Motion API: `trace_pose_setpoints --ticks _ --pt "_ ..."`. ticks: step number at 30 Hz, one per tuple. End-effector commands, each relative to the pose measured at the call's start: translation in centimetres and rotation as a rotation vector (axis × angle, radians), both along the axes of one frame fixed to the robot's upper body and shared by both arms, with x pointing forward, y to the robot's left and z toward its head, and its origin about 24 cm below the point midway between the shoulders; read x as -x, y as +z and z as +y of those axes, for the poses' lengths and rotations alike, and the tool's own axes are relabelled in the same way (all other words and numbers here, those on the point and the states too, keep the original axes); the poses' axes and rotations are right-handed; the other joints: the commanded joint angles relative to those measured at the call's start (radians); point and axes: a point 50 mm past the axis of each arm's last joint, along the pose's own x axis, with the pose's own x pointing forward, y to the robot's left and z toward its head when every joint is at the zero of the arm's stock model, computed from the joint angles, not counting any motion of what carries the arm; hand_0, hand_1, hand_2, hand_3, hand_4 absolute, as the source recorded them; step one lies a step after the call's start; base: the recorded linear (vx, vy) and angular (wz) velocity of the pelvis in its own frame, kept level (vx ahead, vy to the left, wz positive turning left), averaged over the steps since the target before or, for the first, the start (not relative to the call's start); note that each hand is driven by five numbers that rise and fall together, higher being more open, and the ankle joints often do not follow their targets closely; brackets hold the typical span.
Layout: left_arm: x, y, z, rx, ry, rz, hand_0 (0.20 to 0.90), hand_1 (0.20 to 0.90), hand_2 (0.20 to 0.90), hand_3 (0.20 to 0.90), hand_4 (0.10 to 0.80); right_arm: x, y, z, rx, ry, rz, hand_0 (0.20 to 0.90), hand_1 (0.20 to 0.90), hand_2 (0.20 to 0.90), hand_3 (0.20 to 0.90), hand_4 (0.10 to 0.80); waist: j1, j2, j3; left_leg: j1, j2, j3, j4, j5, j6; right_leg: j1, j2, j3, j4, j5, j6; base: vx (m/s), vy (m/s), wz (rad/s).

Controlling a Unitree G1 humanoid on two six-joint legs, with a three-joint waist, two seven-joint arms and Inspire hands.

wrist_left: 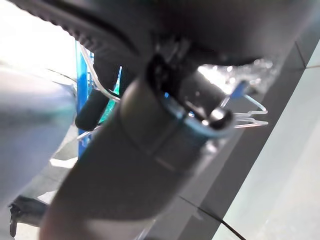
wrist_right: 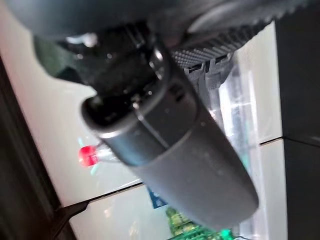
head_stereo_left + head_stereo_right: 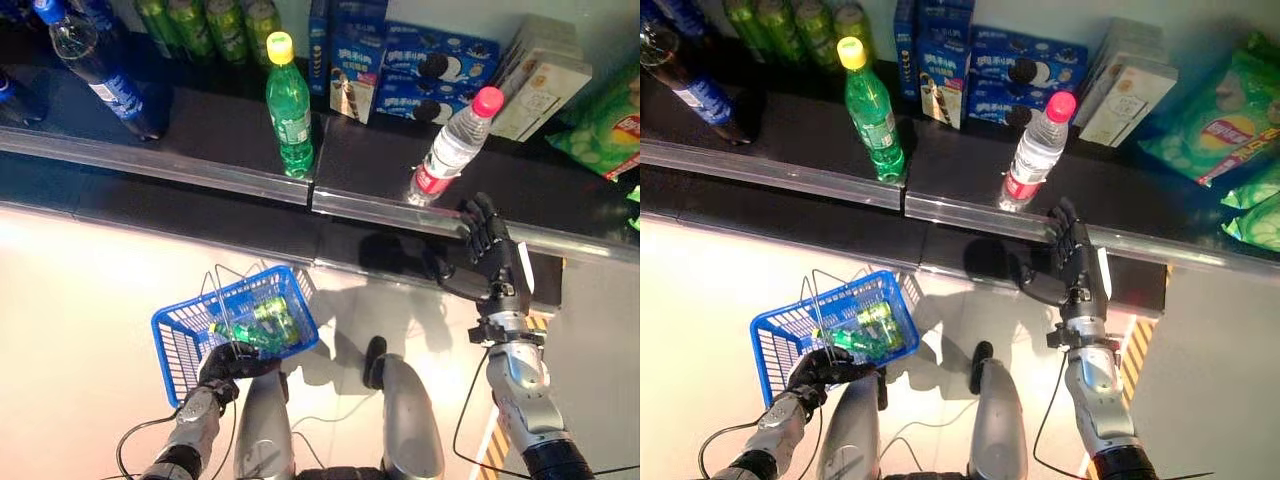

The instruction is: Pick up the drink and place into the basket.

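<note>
A clear water bottle (image 3: 452, 150) with a pink-red cap stands at the front of the dark shelf (image 3: 220, 120), by its metal edge rail. My right hand (image 3: 490, 245) is open, fingers straight, just below and to the right of the bottle at the rail, apart from it. The cap shows in the right wrist view (image 2: 88, 156). My left hand (image 3: 232, 362) is shut on the thin wire handles (image 1: 250, 116) of the blue basket (image 3: 175, 340), held low at the left. Green drinks (image 3: 265, 322) lie in the basket.
A green bottle (image 3: 290, 110) with a yellow cap stands on the shelf left of the water bottle. A dark bottle (image 3: 100, 75) stands at far left, green drinks (image 3: 205, 25) at the back, blue biscuit boxes (image 3: 420, 70), white boxes (image 3: 540, 85) and green crisp bags (image 3: 610, 125) to the right.
</note>
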Motion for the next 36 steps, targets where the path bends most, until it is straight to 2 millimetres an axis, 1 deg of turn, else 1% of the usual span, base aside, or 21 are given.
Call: trace_pose_setpoints --ticks 1,2,4,8,9,13,14,15,16,18,21,23,24,26,28,30,32,35,36 --pt "2.8 0.4 1.6 -0.027 -0.039 -0.069 0.300 0.300 0.300 0.200 0.100 1.0 6.4 -1.9 0.009 -0.061 -0.339 0.900 0.900 0.900 0.900 0.800 0.016 0.011 -0.045 -0.110 -0.007 -0.024 0.101 0.105 0.040 0.112 -0.018 0.013 -0.135 0.099 0.030 0.081 -0.006 0.00" --pt "2.9 0.3 1.6 -0.027 -0.042 -0.064 0.300 0.300 0.300 0.200 0.100 1.0 6.5 -2.0 0.010 -0.064 -0.339 0.900 0.900 0.900 0.900 0.800 0.017 0.011 -0.047 -0.110 -0.007 -0.025 0.102 0.107 0.040 0.115 -0.018 0.013 -0.135 0.100 0.029 0.183 -0.017 0.03" --pt "4.3 -0.4 1.6 -0.033 -0.062 -0.009 0.300 0.300 0.300 0.200 0.100 1.0 6.8 -2.4 0.029 -0.087 -0.340 0.900 0.900 0.900 0.900 0.800 0.033 0.016 -0.063 -0.100 -0.006 -0.033 0.111 0.121 0.034 0.159 -0.017 0.009 -0.145 0.102 0.028 0.297 -0.025 0.05" --pt "5.9 -1.1 1.9 -0.038 -0.078 0.051 0.300 0.300 0.300 0.200 0.100 1.0 6.7 -2.6 0.052 -0.101 -0.305 0.900 0.900 0.900 0.900 0.800 0.045 0.018 -0.086 -0.082 -0.006 -0.036 0.117 0.132 0.033 0.197 -0.020 0.004 -0.148 0.107 0.028 0.241 -0.012 0.03" --pt "6.8 -1.4 2.0 -0.039 -0.087 0.083 0.300 0.300 0.300 0.200 0.100 0.9 6.5 -3.0 0.060 -0.115 -0.279 0.900 0.900 0.900 0.900 0.800 0.051 0.018 -0.101 -0.069 -0.006 -0.037 0.116 0.136 0.034 0.216 -0.019 0.001 -0.148 0.108 0.029 0.248 -0.010 0.03" --pt "7.8 -1.9 2.0 -0.043 -0.097 0.121 0.300 0.300 0.300 0.200 0.100 1.0 6.2 -3.3 0.067 -0.127 -0.252 0.900 0.900 0.900 0.900 0.800 0.057 0.018 -0.118 -0.053 -0.008 -0.038 0.114 0.137 0.035 0.238 -0.017 0.000 -0.147 0.110 0.029 0.180 -0.006 0.05" --pt "8.5 -2.1 2.0 -0.045 -0.100 0.138 0.300 0.300 0.300 0.200 0.100 1.1 6.1 -3.5 0.067 -0.131 -0.239 0.900 0.900 0.900 0.900 0.800 0.060 0.018 -0.127 -0.041 -0.009 -0.037 0.110 0.137 0.036 0.248 -0.014 0.000 -0.147 0.111 0.030 0.131 -0.003 0.02" --pt "8.5 -2.1 2.1 -0.045 -0.100 0.141 0.300 0.300 0.300 0.200 0.100 1.1 6.1 -3.5 0.067 -0.131 -0.236 0.900 0.900 0.900 0.900 0.800 0.060 0.018 -0.128 -0.039 -0.009 -0.037 0.109 0.138 0.036 0.250 -0.014 0.000 -0.148 0.111 0.030 0.255 -0.006 0.01" --pt "9.6 -2.5 2.1 -0.050 -0.107 0.176 0.300 0.300 0.300 0.200 0.100 1.3 5.6 -3.8 0.069 -0.142 -0.207 0.900 0.900 0.900 0.900 0.800 0.064 0.017 -0.145 -0.016 -0.011 -0.037 0.099 0.139 0.038 0.269 -0.011 0.001 -0.150 0.114 0.034 0.215 -0.004 0.01" --pt "10.0 -2.5 2.2 -0.052 -0.107 0.189 0.300 0.300 0.300 0.200 0.100 1.4 5.3 -4.0 0.060 -0.144 -0.190 0.900 0.900 0.900 0.900 0.800 0.065 0.017 -0.150 -0.006 -0.012 -0.037 0.094 0.140 0.039 0.274 -0.010 0.002 -0.148 0.116 0.036 0.164 0.006 0.03" --pt "11.2 -2.8 2.6 -0.052 -0.097 0.219 0.300 0.300 0.300 0.200 0.100 1.9 3.2 -4.0 0.049 -0.123 -0.083 0.900 0.900 0.900 0.900 0.800 0.055 0.012 -0.173 0.039 -0.019 -0.032 0.036 0.126 0.045 0.282 -0.004 0.019 -0.169 0.128 0.049 0.061 0.033 0.03" --pt "11.5 -2.8 2.5 -0.051 -0.093 0.223 0.300 0.300 0.300 0.200 0.100 2.4 2.0 -3.8 0.056 -0.111 -0.024 0.900 0.900 0.900 0.900 0.800 0.050 0.007 -0.185 0.072 -0.019 -0.025 -0.014 0.126 0.048 0.293 -0.002 0.027 -0.202 0.135 0.055 -0.034 0.032 0.04" --pt "11.5 -2.7 2.6 -0.049 -0.085 0.220 0.300 0.300 0.300 0.200 0.100 2.6 1.0 -3.7 0.045 -0.103 0.022 0.900 0.900 0.900 0.900 0.800 0.045 0.002 -0.197 0.102 -0.020 -0.022 -0.065 0.135 0.050 0.297 -0.002 0.033 -0.240 0.147 0.066 -0.087 0.034 0.00" --pt "11.1 -2.6 2.6 -0.052 -0.079 0.204 0.300 0.300 0.300 0.200 0.100 3.2 -1.1 -3.7 0.052 -0.099 0.097 0.900 0.900 0.900 0.900 0.800 0.033 -0.010 -0.212 0.154 -0.020 -0.006 -0.152 0.158 0.052 0.305 -0.004 0.040 -0.305 0.174 0.086 -0.146 0.029 -0.13" --pt "10.5 -2.4 2.7 -0.056 -0.072 0.182 0.300 0.300 0.300 0.200 0.100 3.4 -2.3 -3.9 0.050 -0.107 0.146 0.900 0.900 0.900 0.900 0.800 0.025 -0.018 -0.226 0.183 -0.022 0.009 -0.215 0.174 0.054 0.315 -0.002 0.035 -0.358 0.193 0.097 -0.193 0.020 -0.21" --pt "9.9 -2.3 2.9 -0.071 -0.066 0.170 0.300 0.300 0.300 0.200 0.100 3.7 -3.5 -4.6 0.025 -0.128 0.206 0.900 0.900 0.900 0.900 0.800 0.018 -0.023 -0.245 0.214 -0.021 0.039 -0.280 0.186 0.049 0.335 0.004 0.028 -0.416 0.206 0.106 -0.198 0.009 -0.14" --pt "9.3 -2.2 3.1 -0.085 -0.067 0.173 0.300 0.300 0.300 0.200 0.100 4.1 -5.2 -4.8 0.021 -0.141 0.282 0.900 0.900 0.900 0.900 0.800 0.009 -0.024 -0.271 0.248 -0.018 0.072 -0.359 0.198 0.042 0.363 0.008 0.017 -0.489 0.220 0.113 -0.162 0.019 -0.16" --pt "9.0 -2.4 3.1 -0.100 -0.070 0.176 0.300 0.300 0.300 0.200 0.100 4.6 -7.1 -4.7 0.003 -0.149 0.368 0.900 0.900 0.900 0.900 0.800 0.001 -0.022 -0.300 0.279 -0.016 0.103 -0.422 0.203 0.036 0.389 0.011 0.005 -0.545 0.231 0.117 -0.113 0.034 -0.17" --pt "8.9 -2.4 3.1 -0.104 -0.066 0.176 0.300 0.300 0.300 0.200 0.100 4.8 -8.0 -4.5 0.001 -0.150 0.408 0.900 0.900 0.900 0.900 0.800 -0.001 -0.021 -0.312 0.290 -0.016 0.114 -0.445 0.204 0.034 0.397 0.012 0.000 -0.563 0.235 0.119 -0.096 0.028 -0.13"
